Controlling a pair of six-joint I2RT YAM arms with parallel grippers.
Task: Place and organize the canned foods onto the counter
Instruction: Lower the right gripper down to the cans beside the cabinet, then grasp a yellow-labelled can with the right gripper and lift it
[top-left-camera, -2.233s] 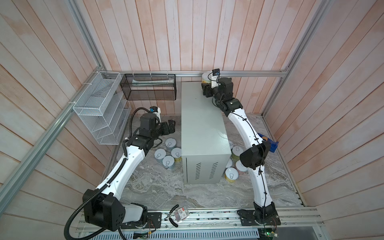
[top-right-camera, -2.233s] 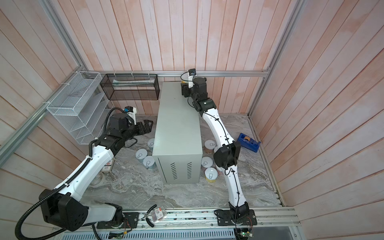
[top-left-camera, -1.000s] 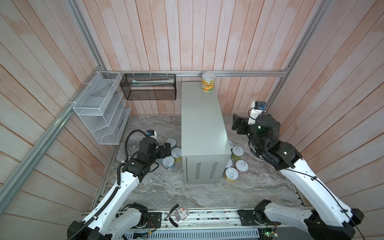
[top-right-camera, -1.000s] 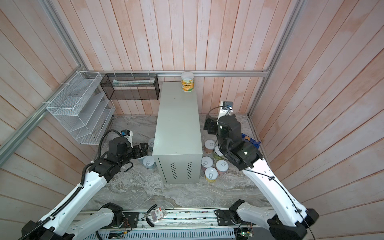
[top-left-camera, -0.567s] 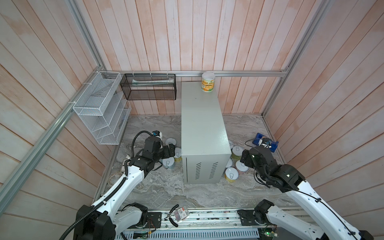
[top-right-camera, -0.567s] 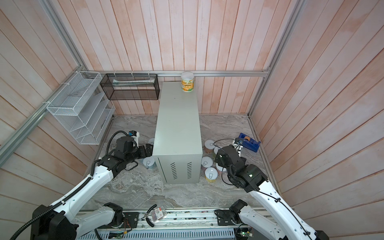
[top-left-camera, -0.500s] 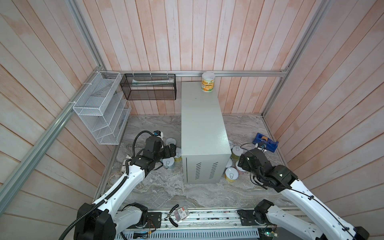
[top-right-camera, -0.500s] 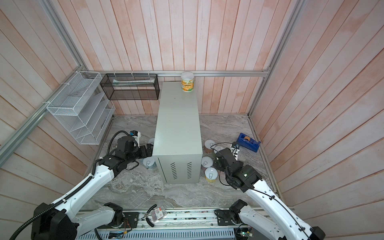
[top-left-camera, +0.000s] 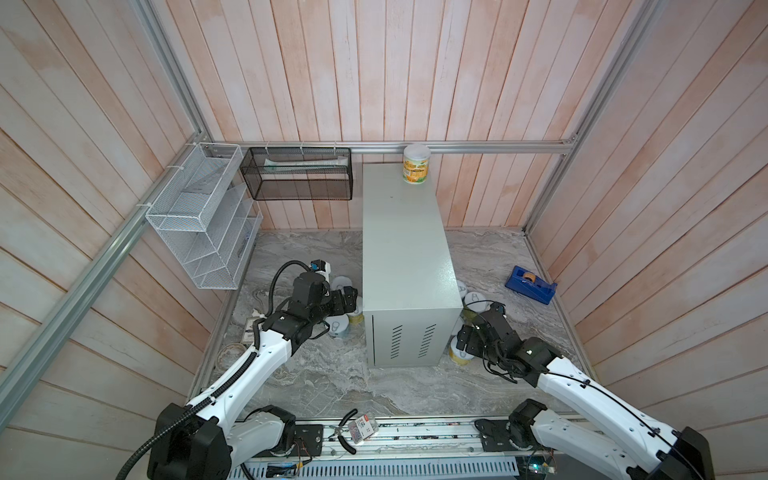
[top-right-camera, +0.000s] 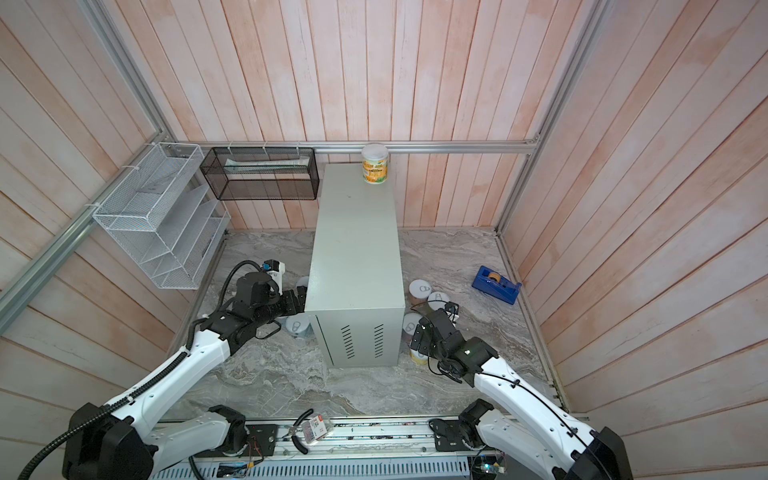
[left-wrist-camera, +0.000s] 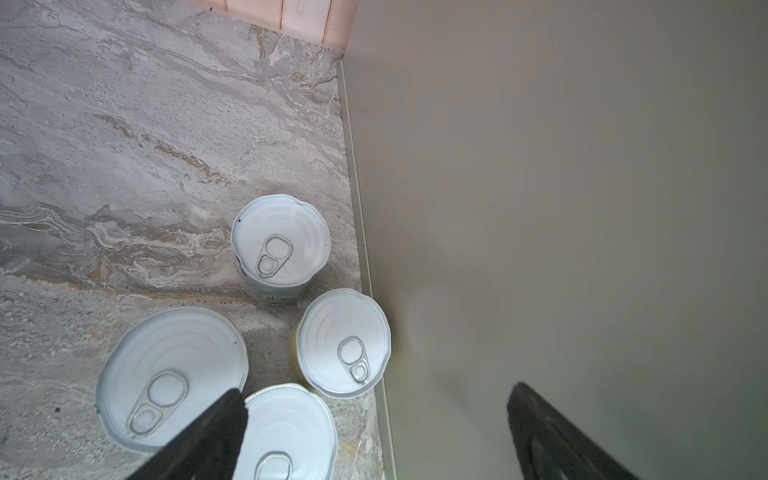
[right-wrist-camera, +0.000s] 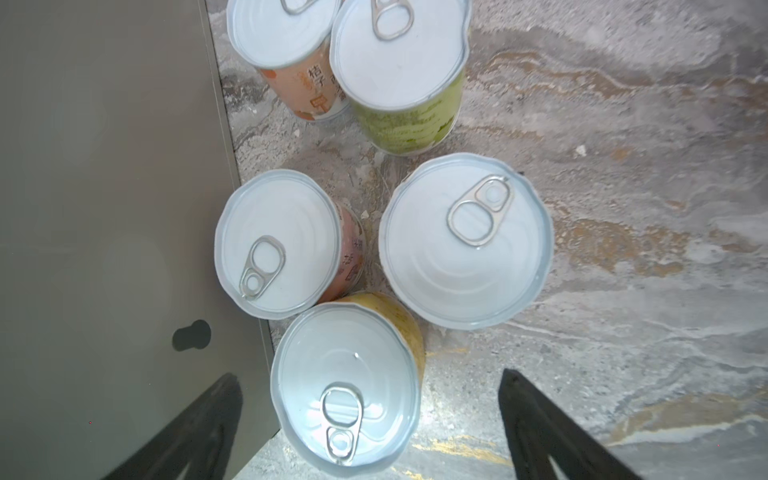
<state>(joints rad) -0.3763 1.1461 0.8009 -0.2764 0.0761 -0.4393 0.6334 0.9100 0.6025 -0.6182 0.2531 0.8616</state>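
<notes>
The counter (top-left-camera: 405, 257) (top-right-camera: 355, 249) stands mid-floor with one orange-yellow can (top-left-camera: 416, 163) (top-right-camera: 375, 163) on its far end. My left gripper (top-left-camera: 347, 299) (left-wrist-camera: 376, 399) hangs open above several cans by the counter's left side; one finger sits over a lid (left-wrist-camera: 170, 374), the other over the counter wall. My right gripper (top-left-camera: 463, 338) (right-wrist-camera: 370, 378) is open low at the front right corner, straddling a yellow-labelled can (right-wrist-camera: 345, 386) without touching it. Pink (right-wrist-camera: 278, 241), green (right-wrist-camera: 401, 62) and orange (right-wrist-camera: 282, 33) cans stand beyond.
A blue tape dispenser (top-left-camera: 531, 284) lies on the marble floor at the right. A white wire rack (top-left-camera: 199, 216) and a black mesh basket (top-left-camera: 299, 174) hang on the left and back walls. Pliers and a card (top-left-camera: 357, 428) rest on the front rail.
My right arm has swung down from the can on the counter's far end to the front right cans, its jaws widening. My left gripper has moved lower, toward the front.
</notes>
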